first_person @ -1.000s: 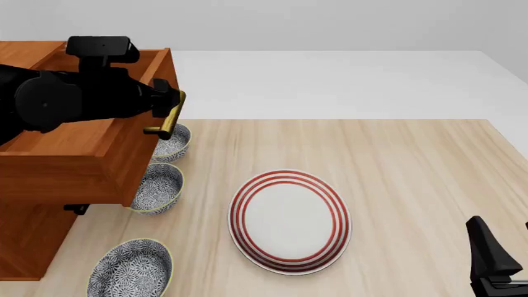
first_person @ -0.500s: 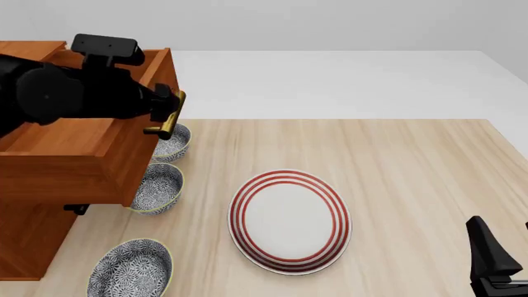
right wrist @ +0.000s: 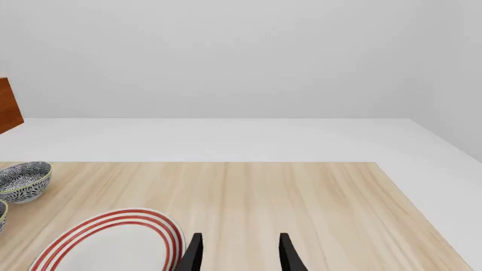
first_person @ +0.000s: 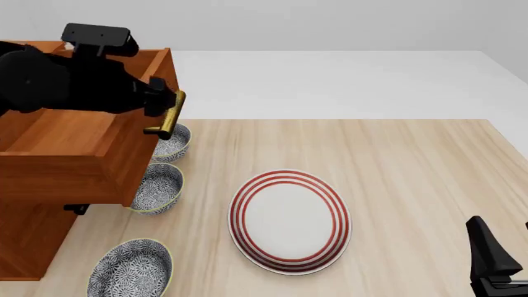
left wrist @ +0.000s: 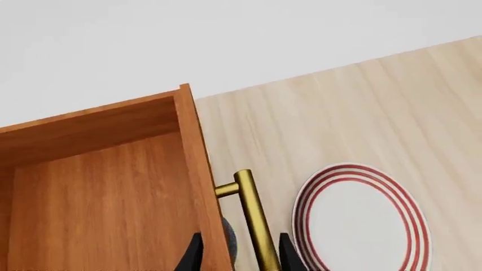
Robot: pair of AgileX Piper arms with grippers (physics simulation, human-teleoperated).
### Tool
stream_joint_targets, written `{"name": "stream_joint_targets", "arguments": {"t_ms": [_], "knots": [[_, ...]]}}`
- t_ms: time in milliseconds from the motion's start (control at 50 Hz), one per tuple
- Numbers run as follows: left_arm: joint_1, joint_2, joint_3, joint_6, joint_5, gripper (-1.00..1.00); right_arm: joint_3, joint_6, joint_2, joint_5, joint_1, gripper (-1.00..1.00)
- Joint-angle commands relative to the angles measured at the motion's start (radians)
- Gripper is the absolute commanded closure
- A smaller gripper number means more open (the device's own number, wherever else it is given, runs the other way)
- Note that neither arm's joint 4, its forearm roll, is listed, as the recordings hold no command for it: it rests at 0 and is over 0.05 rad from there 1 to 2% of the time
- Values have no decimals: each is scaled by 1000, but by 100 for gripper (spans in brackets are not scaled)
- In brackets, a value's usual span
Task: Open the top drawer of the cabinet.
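Observation:
The cabinet stands at the table's left. Its top drawer is pulled out toward the right, and the left wrist view looks into its bare inside. The brass handle sticks out from the drawer front. My left gripper is at the handle, its fingers apart with the drawer front and the bar between them. My right gripper is open and empty at the near right edge, and its fingers hover over bare table.
A white plate with red rings lies mid-table. Three patterned bowls sit in a row beside the cabinet, the far two partly under the open drawer. The tabletop stretches to the right.
My left arm's upper part has lifted and shifted a little to the left over the drawer. The drawer, the handle and the right arm have stayed in place.

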Motion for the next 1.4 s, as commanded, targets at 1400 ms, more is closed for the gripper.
{"name": "stream_joint_targets", "arguments": {"t_ms": [1400], "knots": [[-58,-187,-28,26,67,-100,0,0,0,0,0,-100]]}}
